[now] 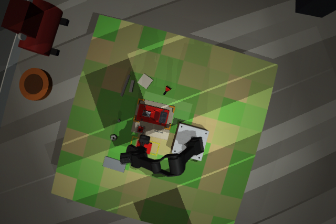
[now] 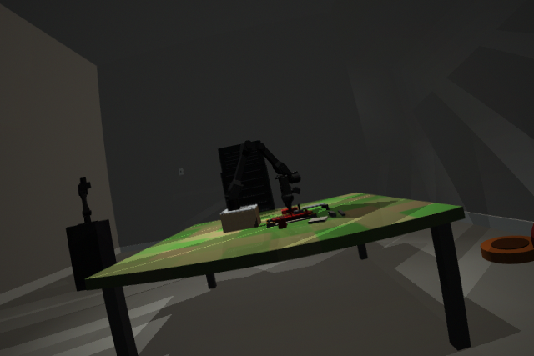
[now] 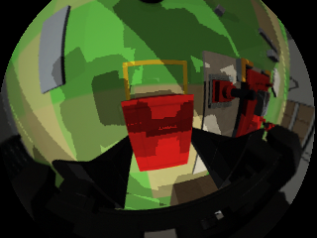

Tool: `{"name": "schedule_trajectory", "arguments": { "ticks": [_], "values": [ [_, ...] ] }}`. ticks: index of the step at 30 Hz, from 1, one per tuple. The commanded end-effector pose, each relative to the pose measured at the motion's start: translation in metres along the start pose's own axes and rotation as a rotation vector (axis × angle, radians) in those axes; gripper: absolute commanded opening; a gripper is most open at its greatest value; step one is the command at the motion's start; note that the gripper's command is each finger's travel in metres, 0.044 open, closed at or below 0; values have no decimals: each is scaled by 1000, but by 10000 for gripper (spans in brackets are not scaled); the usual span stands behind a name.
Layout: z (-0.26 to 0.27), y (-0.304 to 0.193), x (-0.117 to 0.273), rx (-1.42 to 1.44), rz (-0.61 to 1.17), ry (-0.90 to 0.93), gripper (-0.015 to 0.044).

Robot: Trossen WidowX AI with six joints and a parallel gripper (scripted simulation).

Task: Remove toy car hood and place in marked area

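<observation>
The toy car (image 1: pixel 156 119) (image 3: pixel 252 81) is a red body on a pale board with orange corner marks. The hood (image 1: pixel 147 148) (image 3: pixel 159 131) is a flat red panel off the car. My gripper (image 3: pixel 160 134) is shut on the hood by its two sides. The marked area is a yellow outline (image 1: pixel 158 148) (image 3: pixel 155 62) beside the car's board. The hood is over the outline and hides its near part in the wrist view. Whether the hood touches the table cannot be told. The arm hides part of the hood and outline in the top view.
A white-topped block (image 1: pixel 178 136) under the arm's base stands right of the marked area. A grey plate (image 1: pixel 114 163) (image 3: pixel 52 50) lies to its left. A small wheel (image 1: pixel 113 137), a small red part (image 1: pixel 139 129) (image 3: pixel 221 91), a white tile (image 1: pixel 145 81) and grey bars (image 1: pixel 125 85) lie around.
</observation>
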State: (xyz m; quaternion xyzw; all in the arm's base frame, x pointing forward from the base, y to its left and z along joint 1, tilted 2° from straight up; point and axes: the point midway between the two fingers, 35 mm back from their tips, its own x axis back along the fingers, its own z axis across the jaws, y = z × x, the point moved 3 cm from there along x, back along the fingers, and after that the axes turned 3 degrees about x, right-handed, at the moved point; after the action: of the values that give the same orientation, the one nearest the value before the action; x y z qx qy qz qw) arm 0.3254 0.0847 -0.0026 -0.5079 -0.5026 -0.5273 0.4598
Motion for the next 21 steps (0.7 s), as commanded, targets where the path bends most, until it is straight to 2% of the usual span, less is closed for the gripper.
{"name": "schedule_trajectory", "arguments": {
  "ticks": [1,19,21],
  "values": [
    [-1,-1,-4,4,3,-6,0],
    [-1,-1,-12,4,3,-6,0],
    [0,0,-9,0,0,0,52]
  ]
}}
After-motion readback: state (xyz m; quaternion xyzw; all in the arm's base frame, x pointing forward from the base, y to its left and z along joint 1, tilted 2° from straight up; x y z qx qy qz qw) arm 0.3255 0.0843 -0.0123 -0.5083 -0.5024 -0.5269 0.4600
